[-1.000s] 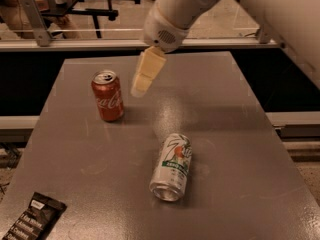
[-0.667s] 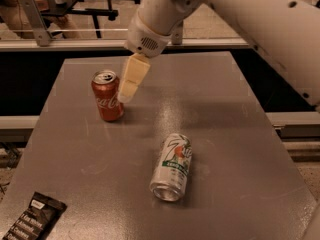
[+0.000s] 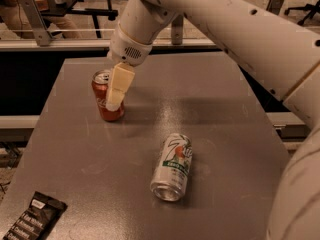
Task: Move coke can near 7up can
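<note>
A dark snack packet (image 3: 31, 218) lies at the near left corner of the grey, faintly scuffed tabletop (image 3: 225, 109). Farther back on the left the coke can (image 3: 100, 101) stands upright. The cream end effector (image 3: 116, 91) hangs over the can's right side, and I cannot tell whether it is spread or closed. The 7up can (image 3: 171, 166) lies on its side near the middle, well apart from the coke can. The white arm (image 3: 225, 19) crosses from the right. Metal rails (image 3: 50, 44) and furniture legs stand behind.
</note>
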{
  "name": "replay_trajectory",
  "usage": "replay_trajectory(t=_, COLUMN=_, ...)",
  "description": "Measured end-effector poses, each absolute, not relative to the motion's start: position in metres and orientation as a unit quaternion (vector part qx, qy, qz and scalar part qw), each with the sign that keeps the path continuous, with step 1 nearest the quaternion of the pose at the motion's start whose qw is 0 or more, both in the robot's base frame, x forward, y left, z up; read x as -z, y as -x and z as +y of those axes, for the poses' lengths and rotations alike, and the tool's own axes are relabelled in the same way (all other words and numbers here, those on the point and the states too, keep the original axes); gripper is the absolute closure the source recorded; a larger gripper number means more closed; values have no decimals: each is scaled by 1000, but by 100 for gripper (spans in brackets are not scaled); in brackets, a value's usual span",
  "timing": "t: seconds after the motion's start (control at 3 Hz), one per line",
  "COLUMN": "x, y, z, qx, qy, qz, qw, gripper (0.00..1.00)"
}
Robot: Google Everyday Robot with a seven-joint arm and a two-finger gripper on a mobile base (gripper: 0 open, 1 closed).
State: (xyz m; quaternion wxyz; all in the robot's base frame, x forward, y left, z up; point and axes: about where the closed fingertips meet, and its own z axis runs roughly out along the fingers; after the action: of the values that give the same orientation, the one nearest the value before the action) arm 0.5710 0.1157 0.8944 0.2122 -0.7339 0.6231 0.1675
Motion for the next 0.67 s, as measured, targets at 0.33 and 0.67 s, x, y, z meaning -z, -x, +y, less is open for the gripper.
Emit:
replay_trajectory(t=0.33, x=-891, y=-566, z=122, qx=-174, qy=744, qz=612, qw=206, gripper=17)
replay_trajectory(t=0.67, x=-896, y=-560, z=121, qx=-176, qy=753, qz=600, qw=205, gripper=40)
